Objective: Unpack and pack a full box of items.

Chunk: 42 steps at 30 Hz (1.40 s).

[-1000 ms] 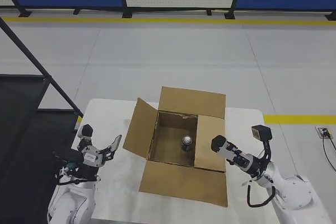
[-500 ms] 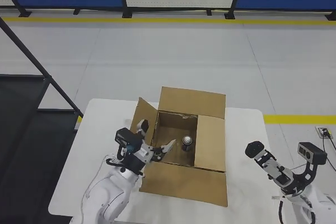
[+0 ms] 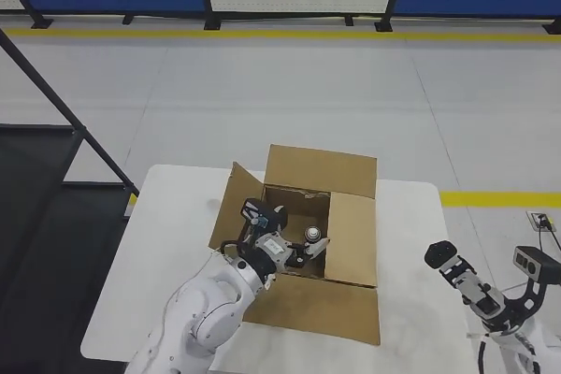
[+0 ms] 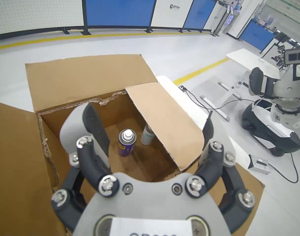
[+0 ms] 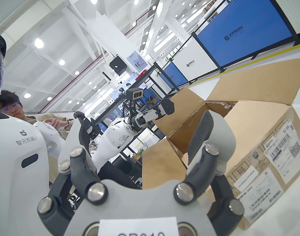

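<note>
A purple spray can (image 4: pixel 126 143) is stood upright on the bottom of the open cardboard box (image 4: pixel 86 74), a white bottle (image 4: pixel 147 136) just beside it. The left gripper (image 4: pixel 149 114) is held spread and empty over the box opening, apparently heading for the box's right flap. The right gripper (image 5: pixel 143 117), also spread and empty, is held outside the box, probably to leave the opening free. The box is set on a white table (image 3: pixel 168 243); grey, yellow-lined floor (image 3: pixel 262 93) is seen beyond.

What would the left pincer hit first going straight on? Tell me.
Likely the box's right flap; the open left pincer points about level towards it. Depth unclear: the white bottle stands close below.
</note>
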Tool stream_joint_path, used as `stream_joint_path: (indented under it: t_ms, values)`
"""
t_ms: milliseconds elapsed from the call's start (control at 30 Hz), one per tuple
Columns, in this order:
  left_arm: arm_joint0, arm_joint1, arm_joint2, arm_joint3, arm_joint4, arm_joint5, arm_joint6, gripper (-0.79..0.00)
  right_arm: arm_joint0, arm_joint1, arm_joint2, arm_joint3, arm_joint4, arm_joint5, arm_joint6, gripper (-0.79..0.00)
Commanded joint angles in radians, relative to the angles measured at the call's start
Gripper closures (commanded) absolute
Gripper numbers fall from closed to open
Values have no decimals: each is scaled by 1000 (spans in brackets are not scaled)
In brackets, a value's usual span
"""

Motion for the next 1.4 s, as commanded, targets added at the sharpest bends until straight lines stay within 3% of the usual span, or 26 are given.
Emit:
stream_joint_path:
  t_ms: [0, 200, 400, 700, 900, 1100, 1367]
  values:
    - [15, -1, -2, 6, -64, -9, -16, -785, 0, 0, 0, -2, -1, 13, -17, -785]
    - [-45, -17, 29, 70, -300, -10, -193, -785, -13, 9, 31, -25, 6, -3, -23, -785]
    - [-147, -42, 65, 214, -577, 39, -360, -785, -53, 25, 81, -59, 14, -9, -9, -785]
    - [-281, -88, 177, 424, -746, 72, -461, -785, -83, 44, 125, -50, 40, -10, -10, -785]
    - [-335, -116, 229, 511, -773, 57, -434, -785, -93, 53, 130, -49, 50, -15, -15, -785]
    - [-338, -122, 237, 479, -756, 15, -413, -785, -105, 61, 131, -50, 57, -22, -22, -785]
    - [-309, -118, 227, 313, -689, 13, -369, -785, -116, 68, 135, -36, 83, -42, -45, -785]
